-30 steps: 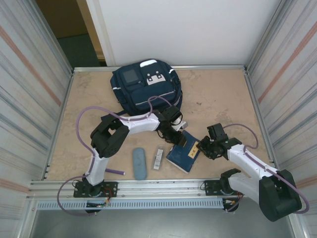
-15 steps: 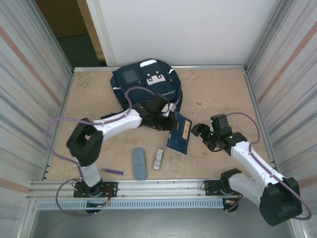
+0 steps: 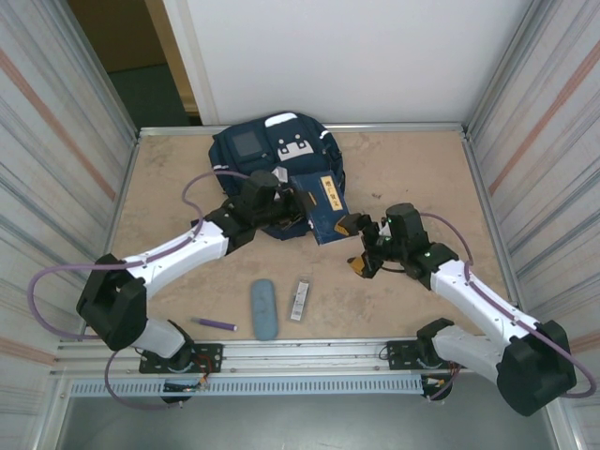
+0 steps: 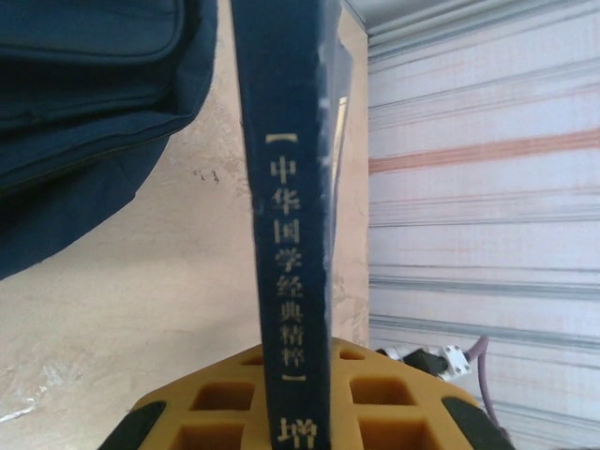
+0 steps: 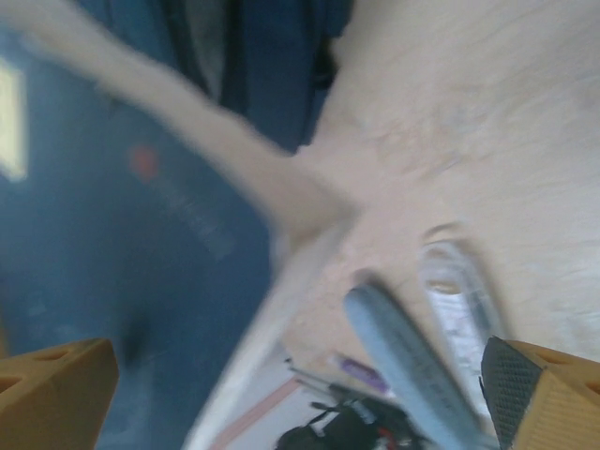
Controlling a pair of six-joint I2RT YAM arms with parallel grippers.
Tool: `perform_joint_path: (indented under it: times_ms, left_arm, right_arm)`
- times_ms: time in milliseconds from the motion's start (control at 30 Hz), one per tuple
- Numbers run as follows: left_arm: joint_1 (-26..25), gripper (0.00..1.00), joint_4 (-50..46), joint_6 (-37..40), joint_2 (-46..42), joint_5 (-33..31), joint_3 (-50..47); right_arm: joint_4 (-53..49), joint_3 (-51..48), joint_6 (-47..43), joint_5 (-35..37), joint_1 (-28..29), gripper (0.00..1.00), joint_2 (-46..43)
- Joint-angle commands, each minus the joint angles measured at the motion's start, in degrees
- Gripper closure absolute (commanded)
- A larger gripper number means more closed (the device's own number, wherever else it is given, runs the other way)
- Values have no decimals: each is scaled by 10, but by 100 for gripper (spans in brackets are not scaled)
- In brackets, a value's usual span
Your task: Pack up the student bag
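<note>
The navy student bag [image 3: 272, 155] lies at the back of the table. My left gripper [image 3: 296, 212] is shut on a dark blue book [image 3: 321, 208], holding it on edge just in front of the bag. In the left wrist view the book's spine [image 4: 295, 234] with gold characters stands clamped between the yellow pads [image 4: 216, 403] of the gripper [image 4: 300, 398], and the bag [image 4: 84, 94] is at upper left. My right gripper [image 3: 356, 246] is open just right of the book, holding nothing. Its blurred wrist view shows the book [image 5: 112, 244] and the bag [image 5: 262, 56].
A light blue pencil case [image 3: 264, 308], a clear ruler [image 3: 299, 299] and a purple pen [image 3: 217, 323] lie near the front rail. All three also show in the right wrist view: pencil case [image 5: 412, 366], ruler [image 5: 459, 291], pen [image 5: 361, 372]. Corrugated walls flank both sides.
The left gripper has lifted the book off the table and carried it back toward the bag. The right gripper has let go of the book, opened wide and moved up and left.
</note>
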Motion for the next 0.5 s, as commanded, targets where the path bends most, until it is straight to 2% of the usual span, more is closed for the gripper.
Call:
perform_joint_path:
  times_ms: [0, 100, 200, 267, 333, 400, 433, 467]
  left_arm:
    - [3, 100, 89, -108, -19, 0, -23]
    - [1, 100, 162, -176, -12, 29, -50]
    - [-5, 100, 216, -223, -10, 38, -74]
    - [-6, 100, 198, -226, -12, 41, -75]
    - [-5, 100, 174, -226, -14, 41, -78]
    - [-4, 98, 173, -228, -16, 41, -89]
    - [-3, 95, 172, -221, -19, 41, -94]
    - [-2, 90, 167, -210, -21, 41, -96]
  right_arm:
    - [72, 11, 98, 12, 13, 1, -5]
    - [112, -5, 135, 53, 12, 0, -4]
    - [147, -17, 151, 89, 13, 14, -5]
    - [148, -20, 147, 115, 14, 36, -13]
    - [158, -19, 127, 147, 14, 63, -39]
    - [123, -6, 108, 177, 16, 87, -59]
    - [106, 2, 98, 190, 16, 97, -68]
    - [97, 6, 93, 197, 16, 100, -75]
